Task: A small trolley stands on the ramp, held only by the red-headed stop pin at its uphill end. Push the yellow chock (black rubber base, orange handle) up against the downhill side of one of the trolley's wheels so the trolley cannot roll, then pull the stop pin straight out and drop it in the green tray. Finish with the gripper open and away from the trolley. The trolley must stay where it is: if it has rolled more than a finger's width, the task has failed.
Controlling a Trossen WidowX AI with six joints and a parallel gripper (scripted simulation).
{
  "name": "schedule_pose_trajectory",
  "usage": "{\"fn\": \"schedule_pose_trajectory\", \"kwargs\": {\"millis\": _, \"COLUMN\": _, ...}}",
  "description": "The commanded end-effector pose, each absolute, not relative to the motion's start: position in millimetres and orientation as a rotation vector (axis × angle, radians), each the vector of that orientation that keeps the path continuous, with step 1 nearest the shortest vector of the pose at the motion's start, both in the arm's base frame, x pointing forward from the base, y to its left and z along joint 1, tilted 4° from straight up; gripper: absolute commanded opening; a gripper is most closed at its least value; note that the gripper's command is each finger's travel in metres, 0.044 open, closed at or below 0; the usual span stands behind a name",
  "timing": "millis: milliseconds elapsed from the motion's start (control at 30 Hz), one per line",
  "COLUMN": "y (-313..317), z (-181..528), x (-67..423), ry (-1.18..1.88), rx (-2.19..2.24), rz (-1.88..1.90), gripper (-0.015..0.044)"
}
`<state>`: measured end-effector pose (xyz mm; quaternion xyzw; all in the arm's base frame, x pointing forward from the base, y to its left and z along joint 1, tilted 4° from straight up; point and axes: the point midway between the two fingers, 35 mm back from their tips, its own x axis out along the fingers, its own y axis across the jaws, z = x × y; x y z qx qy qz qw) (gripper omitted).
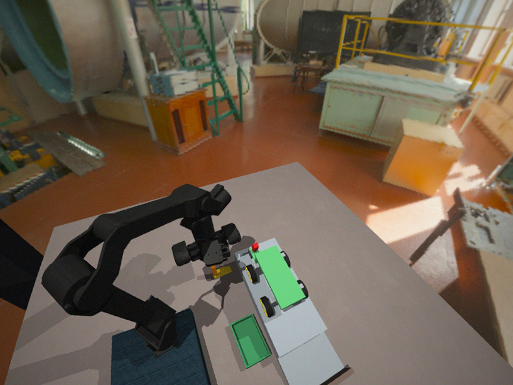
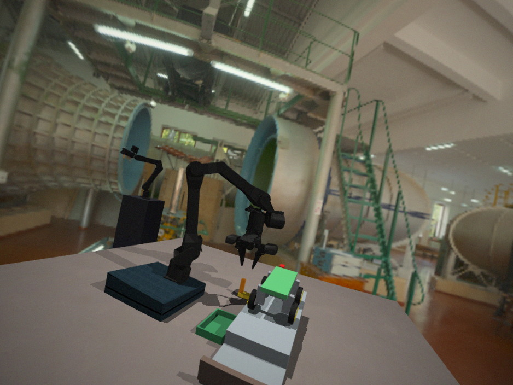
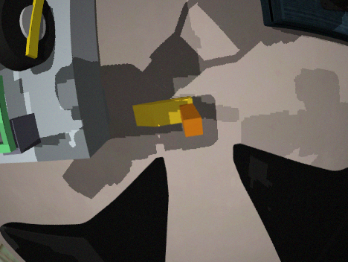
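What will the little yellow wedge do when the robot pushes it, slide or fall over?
The yellow chock lies low and flat on the table, so it will probably slide rather than tip. Its orange handle stands tall at one end; a push high on that might rock it. Its blocky shape looks stiff, so it should not bend. The gripper hangs above it, holding nothing.

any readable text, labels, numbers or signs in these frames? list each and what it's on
None readable.
Trolley, yellow chock, green tray, ramp and red stop pin: plain surfaces, no markings.
Dark board behind the yellow railing: faint marks, too blurred to read.
White sign on the column: too small to read.
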<state>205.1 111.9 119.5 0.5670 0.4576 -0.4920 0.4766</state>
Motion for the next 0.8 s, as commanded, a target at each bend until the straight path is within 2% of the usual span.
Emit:
{"fn": "schedule_pose_trajectory", "kwargs": {"millis": 0, "y": 113, "z": 105, "x": 205, "ry": 1.124, "rx": 1.381, "rz": -1.219, "gripper": 0.0190}}
{"fn": "schedule_pose_trajectory", "kwargs": {"millis": 767, "y": 114, "z": 68, "x": 207, "ry": 1.124, "rx": 1.381, "rz": -1.219, "gripper": 0.0190}}
